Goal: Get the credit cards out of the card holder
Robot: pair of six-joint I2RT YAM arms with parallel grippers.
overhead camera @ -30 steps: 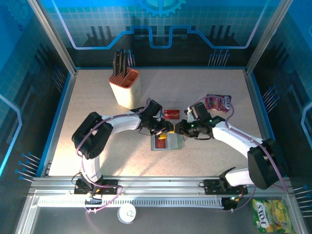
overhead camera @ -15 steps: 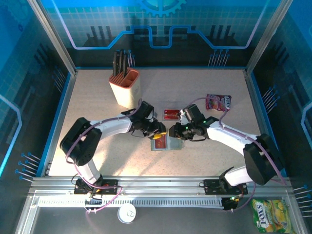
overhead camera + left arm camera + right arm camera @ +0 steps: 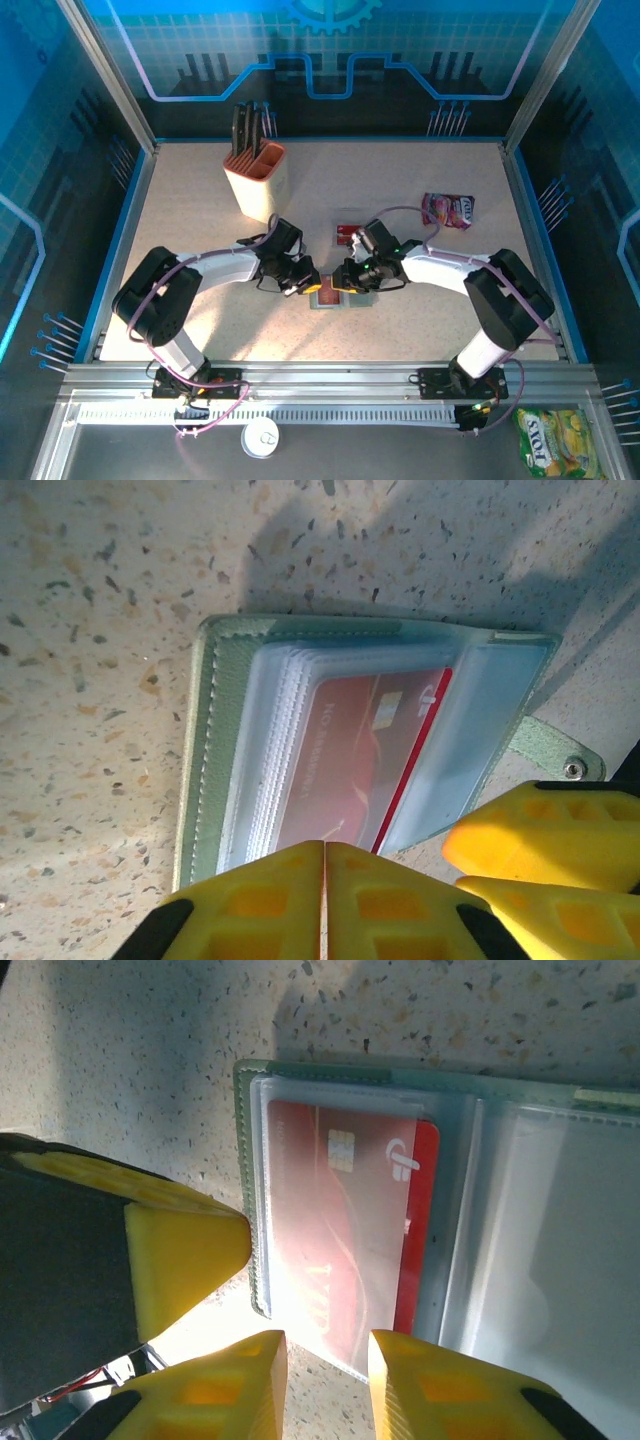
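The card holder (image 3: 347,299) lies open on the table, a grey-green wallet (image 3: 213,742) with clear sleeves (image 3: 560,1220). A red credit card (image 3: 350,765) sits inside the top sleeve, its chip showing (image 3: 340,1210). My left gripper (image 3: 305,287) is shut, its yellow tips (image 3: 325,852) pressed together at the holder's near edge with nothing seen between them. My right gripper (image 3: 344,282) is open by a narrow gap (image 3: 327,1348) just off the sleeve's corner. Each wrist view catches the other gripper's yellow fingers (image 3: 545,830) (image 3: 185,1245) close beside the holder. One red card lies loose behind.
A beige knife block (image 3: 257,180) stands at the back left. A pink snack packet (image 3: 448,209) lies at the back right. Outside the table's front rail are a green sweets bag (image 3: 555,440) and a white round lid (image 3: 260,437).
Both grippers have dropped lower and closer onto the card holder. The left gripper went from open to shut. The right gripper's gap narrowed slightly.
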